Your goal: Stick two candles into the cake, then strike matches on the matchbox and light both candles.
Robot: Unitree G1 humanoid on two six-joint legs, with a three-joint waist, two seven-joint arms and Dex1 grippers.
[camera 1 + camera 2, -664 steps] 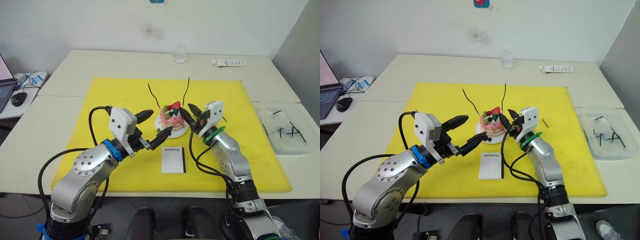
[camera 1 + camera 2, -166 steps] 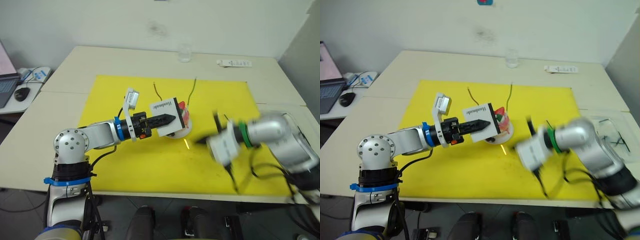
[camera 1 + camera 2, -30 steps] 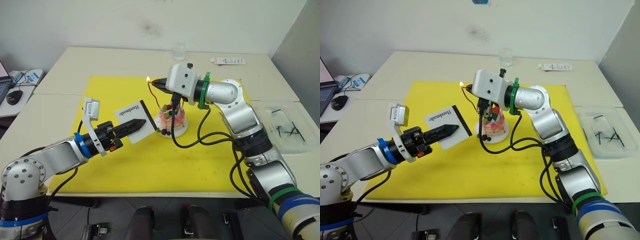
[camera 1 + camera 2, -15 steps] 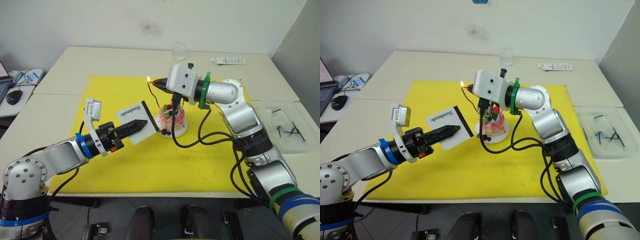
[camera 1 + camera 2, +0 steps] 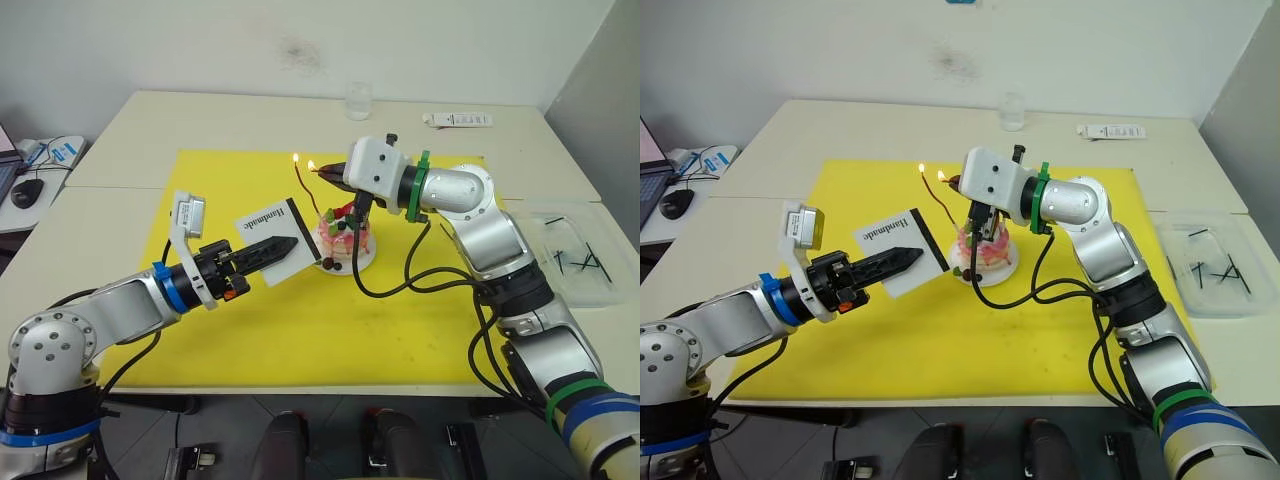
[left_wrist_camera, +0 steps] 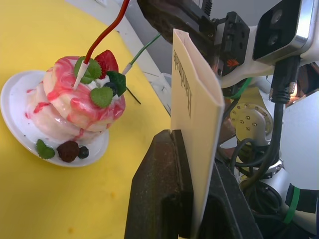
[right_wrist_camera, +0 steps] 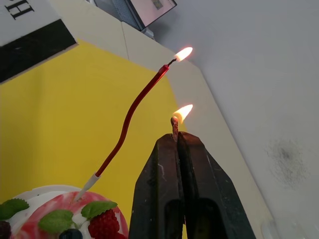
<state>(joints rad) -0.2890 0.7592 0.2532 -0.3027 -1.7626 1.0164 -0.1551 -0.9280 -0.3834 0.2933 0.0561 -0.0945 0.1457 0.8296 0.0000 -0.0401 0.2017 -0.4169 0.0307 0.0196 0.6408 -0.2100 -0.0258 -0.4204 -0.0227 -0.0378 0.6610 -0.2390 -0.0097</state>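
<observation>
Cake (image 5: 343, 238) on white plate (image 5: 358, 264), near centre of yellow mat (image 5: 420, 320), on table (image 5: 200, 120). Red-brown candle (image 7: 130, 116) stuck in cake top, leaning twd robot's left, tip lit w/ small flame. Green candle (image 6: 143, 50) also stuck in cake; its tip is hidden behind the right arm in the head views.

Right gripper (image 7: 177, 142): fingers pressed tight together, pinching a short match (image 7: 174, 127) roughly level; match head burning. Gripper sits above cake, its flame just beside and a bit below the red-brown candle's flame, not touching it.

Left gripper (image 5: 283, 246): fingers closed flat on matchbox (image 5: 275, 228), holding it up off the mat, tilted, black strip on the side nearer the cake. Box is just to the left of the cake, apart from it.

Spare matches (image 5: 580, 262) lie in clear tray (image 5: 535, 255) at the table's right edge. Glass (image 5: 358, 102) and white remote (image 5: 457, 122) at the far edge.
</observation>
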